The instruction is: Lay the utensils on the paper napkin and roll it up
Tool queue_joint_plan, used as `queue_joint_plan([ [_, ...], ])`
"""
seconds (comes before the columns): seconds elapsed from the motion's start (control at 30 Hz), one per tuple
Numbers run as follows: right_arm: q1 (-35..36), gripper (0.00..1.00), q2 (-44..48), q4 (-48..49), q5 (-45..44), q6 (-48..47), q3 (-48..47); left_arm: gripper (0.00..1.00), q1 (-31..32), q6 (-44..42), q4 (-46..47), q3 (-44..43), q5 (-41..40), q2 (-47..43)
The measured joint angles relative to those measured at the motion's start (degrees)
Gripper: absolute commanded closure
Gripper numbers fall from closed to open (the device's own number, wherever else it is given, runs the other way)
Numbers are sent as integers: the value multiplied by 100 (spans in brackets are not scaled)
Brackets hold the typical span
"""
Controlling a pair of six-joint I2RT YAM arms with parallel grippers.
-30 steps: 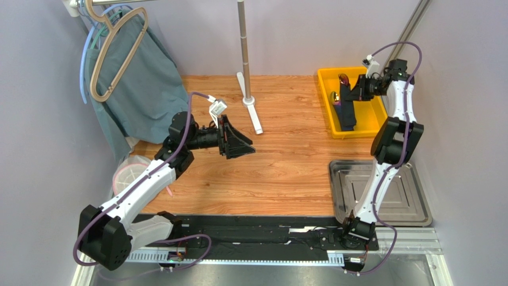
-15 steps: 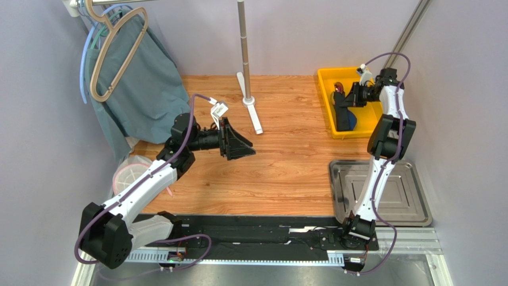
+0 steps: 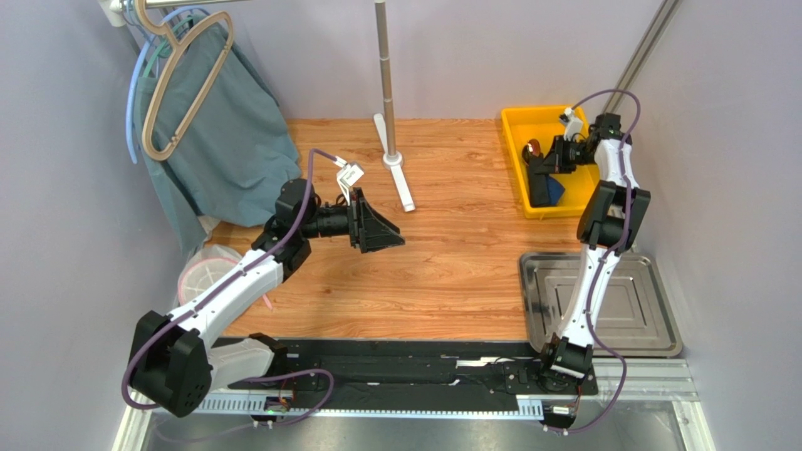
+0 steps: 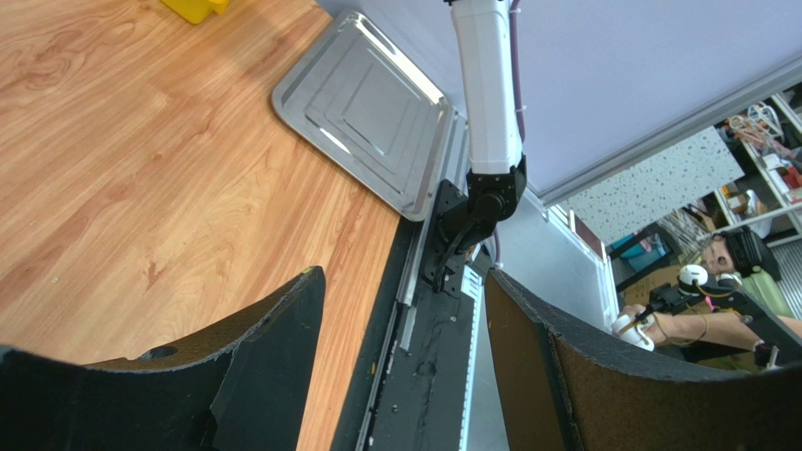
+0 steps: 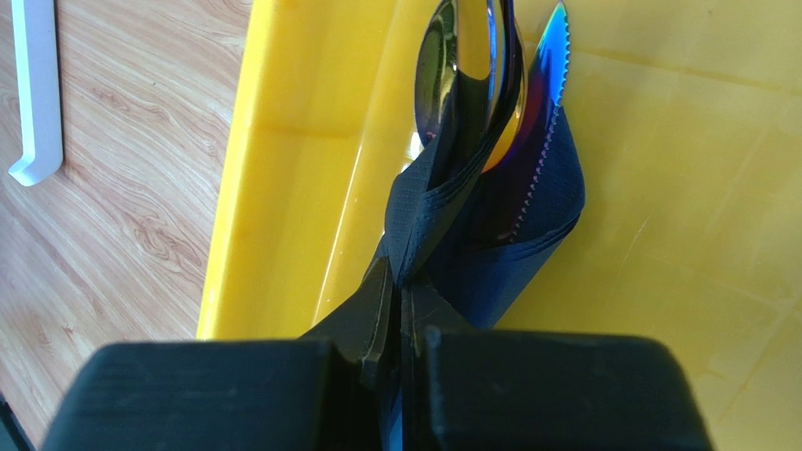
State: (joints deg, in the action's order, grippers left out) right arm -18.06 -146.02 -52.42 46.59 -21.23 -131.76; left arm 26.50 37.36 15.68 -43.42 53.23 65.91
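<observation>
Utensils (image 5: 475,85), three tips showing: two spoon bowls (image 5: 461,47), mirror-bright, and one serrated knife blade (image 5: 549,66) with an iridescent sheen are standing side by side out of one dark blue bundle (image 5: 527,216). The bundle is sitting inside one yellow bin (image 5: 659,188) at the far right of the wooden table (image 3: 452,254); whether it is resting on the bin floor cannot be told. The right gripper (image 5: 397,287) is reaching into the bin, its two fingers clamping together on a fold toward the far end of the bundle. The left gripper (image 4: 403,291) is hovering above the middle-left of the table, its two fingers (image 4: 273,357) spreading wide with nothing between them. One steel tray (image 3: 649,319) is lying at the near right edge, just beside the right arm's base and well apart from the bin. One white pole stand (image 3: 384,75) is rising at the far centre. One teal cloth (image 3: 235,141) is hanging at the far left with three hangers, one tan (image 3: 179,85), one light blue (image 3: 135,103) and one green. One pink-rimmed round item (image 3: 202,277) is lying near the left arm, partly hidden by it.
</observation>
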Motion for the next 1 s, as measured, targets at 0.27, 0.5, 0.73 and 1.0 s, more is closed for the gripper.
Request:
queue_joint_plan([
  [0.27, 0, 78, -90, 35, -13, 22, -31, 29, 0, 37, 33, 0, 4, 98],
  [0.5, 0, 60, -92, 133, -260, 44, -31, 29, 0, 87, 39, 0, 4, 170],
  [0.73, 0, 48, -92, 188, -422, 48, -31, 29, 0, 111, 42, 0, 7, 173],
  [1.0, 0, 37, -90, 238, -466, 101, -31, 29, 0, 114, 42, 0, 4, 170],
])
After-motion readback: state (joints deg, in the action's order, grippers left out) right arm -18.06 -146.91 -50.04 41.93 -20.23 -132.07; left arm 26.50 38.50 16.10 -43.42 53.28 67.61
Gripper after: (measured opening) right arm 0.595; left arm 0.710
